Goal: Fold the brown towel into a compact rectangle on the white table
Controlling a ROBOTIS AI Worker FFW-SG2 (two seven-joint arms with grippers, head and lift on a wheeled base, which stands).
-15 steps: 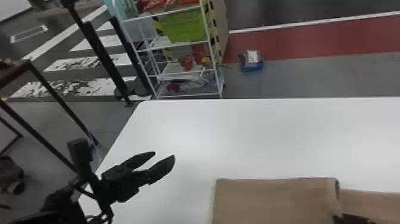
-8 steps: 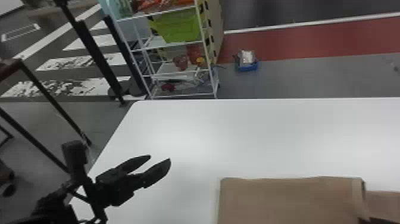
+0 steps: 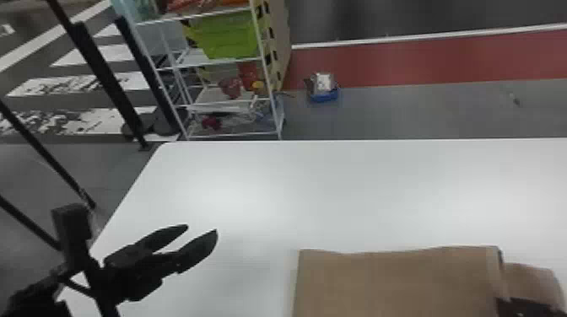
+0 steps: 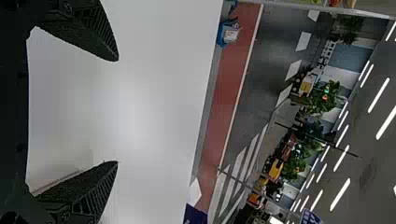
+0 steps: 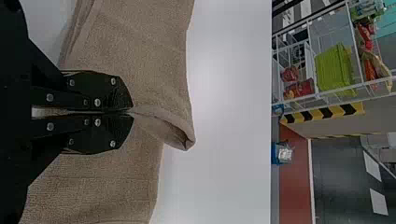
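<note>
While the right gripper (image 5: 132,111) pinches a fold of the brown towel (image 3: 392,282), the left gripper (image 3: 202,229) stands empty, fingers wide apart, the cloth at its four o'clock on the white table (image 3: 261,198). The next fold probably swings toward nine o'clock.

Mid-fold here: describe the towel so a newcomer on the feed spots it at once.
Find the big white table. On it, to the right of the black left gripper, is the towel, part of it pinched in the right gripper. Its soft brown cloth sets it apart from both black grippers.
</note>
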